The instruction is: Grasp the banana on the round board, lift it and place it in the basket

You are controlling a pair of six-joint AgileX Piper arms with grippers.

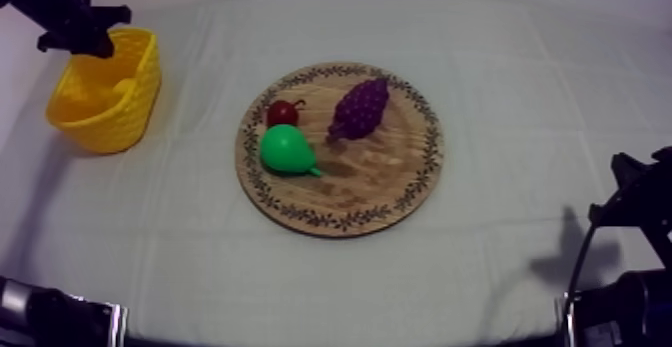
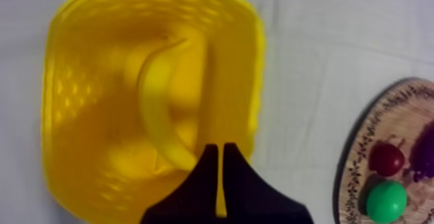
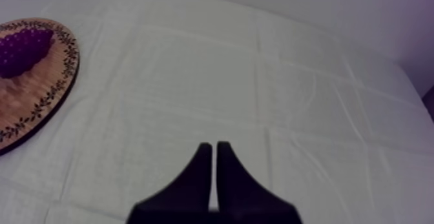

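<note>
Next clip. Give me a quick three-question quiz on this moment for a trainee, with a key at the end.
1. True or false: the banana lies on the wooden board.
2. Where is the left hand? A) over the yellow basket B) over the wooden board C) low at its own side, at rest.
3. Name the fruits that lie on the board.

Key
1. False: the banana lies inside the basket.
2. A.
3. Pear, bunch of grapes, small red fruit.
</note>
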